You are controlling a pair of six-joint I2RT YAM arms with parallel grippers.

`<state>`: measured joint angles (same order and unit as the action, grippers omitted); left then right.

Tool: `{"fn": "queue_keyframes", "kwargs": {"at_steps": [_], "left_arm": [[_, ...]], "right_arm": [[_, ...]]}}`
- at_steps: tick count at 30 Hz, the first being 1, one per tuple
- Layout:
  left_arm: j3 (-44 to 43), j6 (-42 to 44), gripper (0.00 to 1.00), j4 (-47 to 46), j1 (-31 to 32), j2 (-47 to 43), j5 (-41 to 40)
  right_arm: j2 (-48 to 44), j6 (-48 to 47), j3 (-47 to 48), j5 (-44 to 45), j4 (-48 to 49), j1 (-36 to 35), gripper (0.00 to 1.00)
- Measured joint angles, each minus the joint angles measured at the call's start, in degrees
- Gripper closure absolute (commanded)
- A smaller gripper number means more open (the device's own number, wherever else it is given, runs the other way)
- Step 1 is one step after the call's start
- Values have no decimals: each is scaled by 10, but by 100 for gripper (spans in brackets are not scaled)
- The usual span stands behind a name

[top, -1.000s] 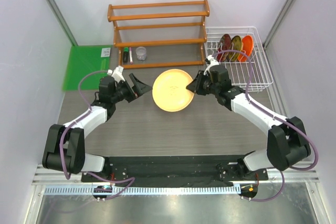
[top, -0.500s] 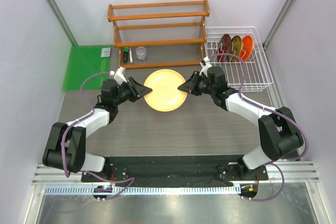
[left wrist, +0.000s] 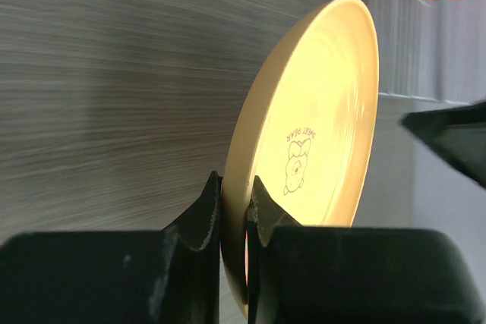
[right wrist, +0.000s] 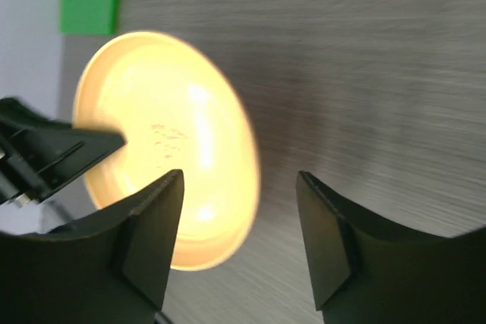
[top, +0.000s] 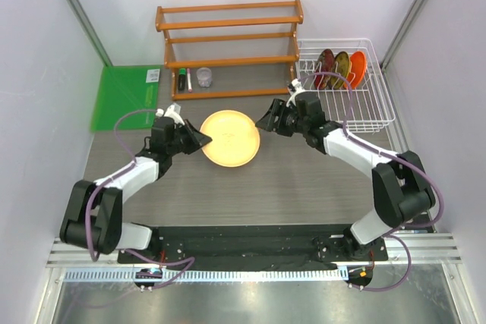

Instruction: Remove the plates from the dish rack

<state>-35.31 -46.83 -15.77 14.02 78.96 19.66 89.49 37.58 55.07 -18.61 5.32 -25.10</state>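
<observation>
Pale tan-yellow, the large plate (top: 230,138) sits face up near the middle of the wood-grain table (top: 304,187), with a small bear print (left wrist: 298,163) on its centre. Whether it touches the tabletop cannot be told. The left gripper (top: 200,139) pinches its rim at 9 o'clock, a finger on each face. The right gripper (top: 266,121) sits at the plate's 2 o'clock, jaws spread, just clear of the rim. At the table's 2 o'clock, the white wire dish rack (top: 372,108) holds three plates upright in its far slots: a dark red plate (top: 325,66), a dark-rimmed yellow plate (top: 340,67) and a bright orange plate (top: 357,67).
</observation>
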Motion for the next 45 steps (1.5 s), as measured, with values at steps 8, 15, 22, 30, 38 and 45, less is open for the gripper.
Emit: {"fn": "queue_keyframes", "kwargs": {"at_steps": [8, 15, 22, 30, 38, 45], "left_arm": [[-3, 72, 100, 131, -1, -76, -158], [6, 79, 100, 153, -2, -50, -228], [-11, 57, 76, 143, -2, -14, -252], [-14, 76, 48, 217, -2, 31, -327], [-13, 83, 22, 245, -2, 22, -351], [-13, 94, 1, 267, -2, -75, -335]], "right_arm": [[-69, -105, 73, 158, -125, 28, 29], [-66, -143, 120, 209, -176, 76, 28], [-9, -178, 216, 275, -222, 125, 25], [102, -215, 310, 369, -251, 155, 25], [192, -243, 395, 410, -273, 174, 24], [279, -280, 519, 430, -278, 182, 25]]}}
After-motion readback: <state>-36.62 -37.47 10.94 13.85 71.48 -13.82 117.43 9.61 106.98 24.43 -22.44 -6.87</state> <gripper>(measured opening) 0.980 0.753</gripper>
